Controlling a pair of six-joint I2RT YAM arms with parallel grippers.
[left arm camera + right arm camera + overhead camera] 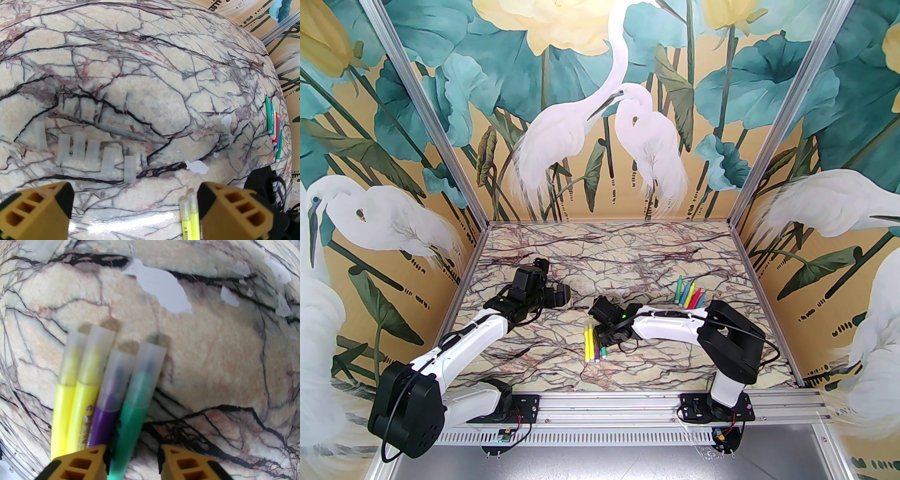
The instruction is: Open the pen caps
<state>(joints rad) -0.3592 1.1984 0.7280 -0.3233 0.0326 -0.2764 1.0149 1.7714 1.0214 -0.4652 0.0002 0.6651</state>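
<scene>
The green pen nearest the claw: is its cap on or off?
On. In the right wrist view the green pen wears a pale see-through cap, seated flush against its green body.

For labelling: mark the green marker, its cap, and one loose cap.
green marker (130, 427): right wrist view, middle of its body.
green marker's cap (145, 373): right wrist view, middle of the clear sleeve.
loose cap (130, 169): left wrist view, middle of the row's rightmost cap.

High rear overview, two wrist views low over table (651, 253) (sharing yellow pens (193, 220))
</scene>
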